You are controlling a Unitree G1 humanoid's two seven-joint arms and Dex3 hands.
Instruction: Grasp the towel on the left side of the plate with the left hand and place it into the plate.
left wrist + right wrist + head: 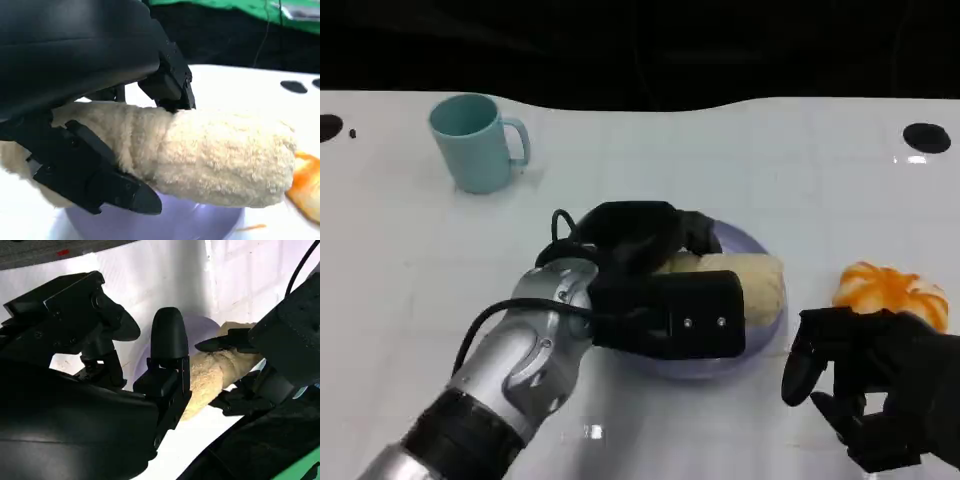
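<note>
Towel (220, 165), rolled, cream, gripped by left hand (635, 240) over lavender plate (760, 345). Right hand (870, 385) holds nothing, fingers loosely apart, near orange object (890, 290). Teal mug (475, 140) far back on tabletop (720, 160).

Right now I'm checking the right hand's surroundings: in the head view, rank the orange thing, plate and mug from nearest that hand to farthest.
1. Orange thing: just above the right hand.
2. Plate: to the hand's left, mid-table, with the towel over it.
3. Mug: far upper left.
</note>
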